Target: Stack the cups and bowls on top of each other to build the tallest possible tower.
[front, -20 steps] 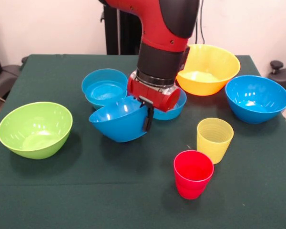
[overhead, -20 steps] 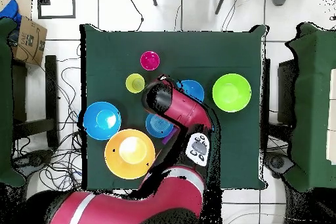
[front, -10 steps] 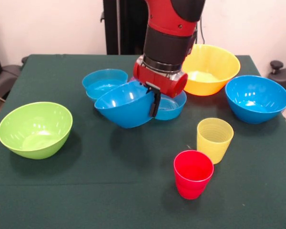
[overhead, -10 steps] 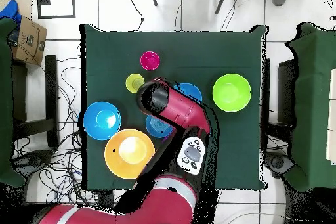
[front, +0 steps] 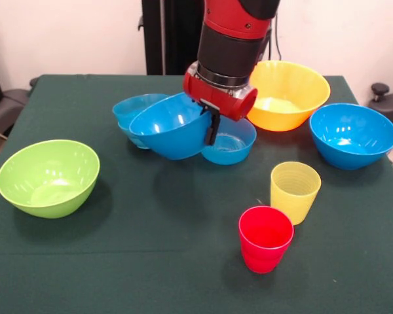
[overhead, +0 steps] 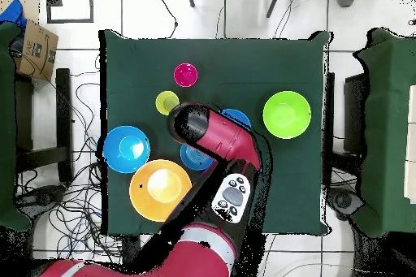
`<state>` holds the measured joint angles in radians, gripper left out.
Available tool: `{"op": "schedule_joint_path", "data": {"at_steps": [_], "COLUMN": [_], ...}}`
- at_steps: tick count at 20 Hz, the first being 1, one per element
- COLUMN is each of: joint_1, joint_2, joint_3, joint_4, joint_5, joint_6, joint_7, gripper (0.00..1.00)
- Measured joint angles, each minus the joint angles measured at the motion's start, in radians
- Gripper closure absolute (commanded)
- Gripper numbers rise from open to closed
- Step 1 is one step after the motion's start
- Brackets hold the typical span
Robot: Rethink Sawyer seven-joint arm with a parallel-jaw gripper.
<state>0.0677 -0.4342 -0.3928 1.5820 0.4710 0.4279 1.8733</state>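
My gripper (front: pixel 211 128) is shut on the rim of a blue bowl (front: pixel 172 125), which hangs tilted above the table. Behind it on the left sits a small blue bowl (front: pixel 130 108), and a second small blue bowl (front: pixel 231 141) rests just right of it, under the wrist. A large yellow bowl (front: pixel 289 95) and a large blue bowl (front: pixel 352 135) stand to the right, a lime green bowl (front: pixel 48 176) at the left. A yellow cup (front: pixel 295 191) and a red cup (front: pixel 265 238) stand upright near the front. No tower shows. In the overhead view the arm (overhead: pixel 213 136) hides the gripper.
In the overhead view the green bowl (overhead: pixel 286 114) lies right of the arm, while the large blue bowl (overhead: pixel 126 149) and yellow bowl (overhead: pixel 160 190) lie to its left. The two cups (overhead: pixel 167 102) stand above them. Cables and chairs ring the table (overhead: pixel 244 54).
The gripper has risen and moved toward the back of the table with the blue bowl. The bowl now hangs in front of the two small blue bowls.
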Motion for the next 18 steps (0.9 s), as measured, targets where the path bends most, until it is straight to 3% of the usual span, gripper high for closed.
{"op": "schedule_joint_path", "data": {"at_steps": [18], "joint_1": [0.007], "joint_2": [-0.017], "joint_3": [-0.062], "joint_4": [-0.012], "joint_5": [-0.001], "joint_6": [0.120], "joint_7": [0.000], "gripper": [1.00]}}
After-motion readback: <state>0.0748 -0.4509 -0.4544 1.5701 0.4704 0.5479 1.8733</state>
